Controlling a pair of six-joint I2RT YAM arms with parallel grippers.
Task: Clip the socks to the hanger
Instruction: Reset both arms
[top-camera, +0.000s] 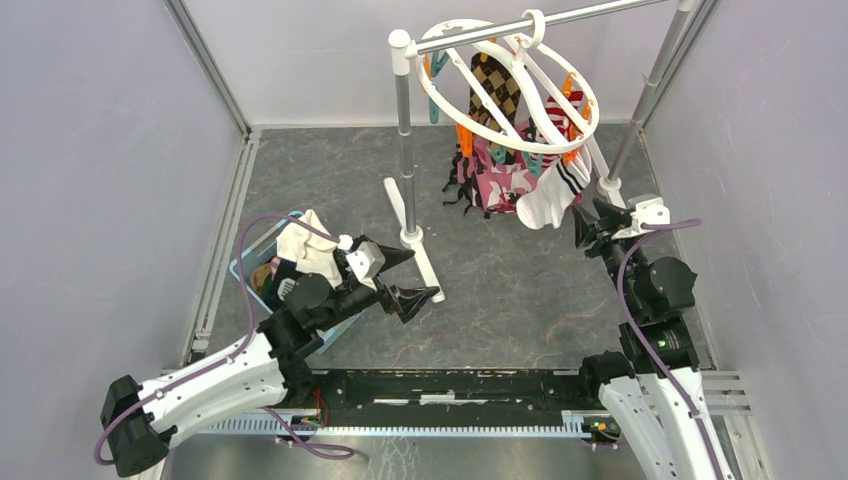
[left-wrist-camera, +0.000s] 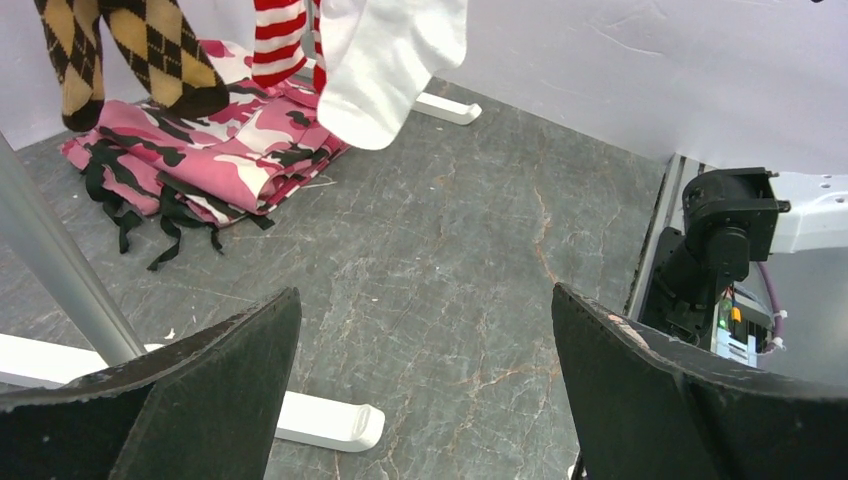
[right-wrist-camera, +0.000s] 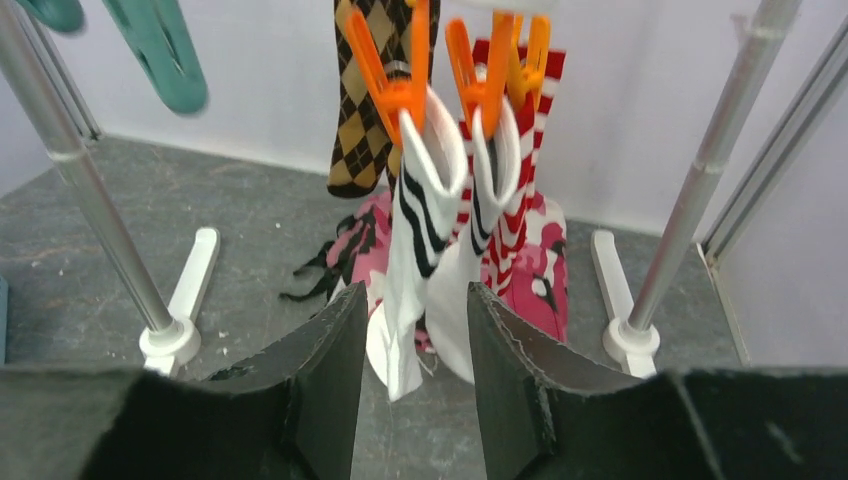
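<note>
The hanger (top-camera: 447, 103) hangs by its hook on the silver rail (top-camera: 590, 14) at about 1 o'clock of the bench (top-camera: 500, 290) in the top view, and it is tilted. Several socks are already clipped to its rim. A brown-and-black argyle sock (top-camera: 497, 85) hangs toward the middle of the ring, and a red-and-white striped sock (top-camera: 562, 117) is at the right side. A white sock with dark cuff stripes (top-camera: 550, 195) reaches lowest. In the right wrist view two such white socks hang side by side, each held at the cuff by an orange clothespin (right-wrist-camera: 395, 85). A teal clothespin (right-wrist-camera: 160, 55) is at 11 o'clock of that view. Under the hanger a pink camouflage cloth (top-camera: 500, 185) lies on the bench.

The right jaws are at 3 o'clock, just beside the toe of the white sock. They have only a narrow gap and grip nothing; I cannot tell if they touch the sock.

The left jaws are near the middle of the bench, beside the foot of the rail's left pole (top-camera: 405, 140). They are spread wide and empty. Behind them, at 9 o'clock, a blue basket (top-camera: 245, 262) holds a white cloth (top-camera: 305, 245).
</note>
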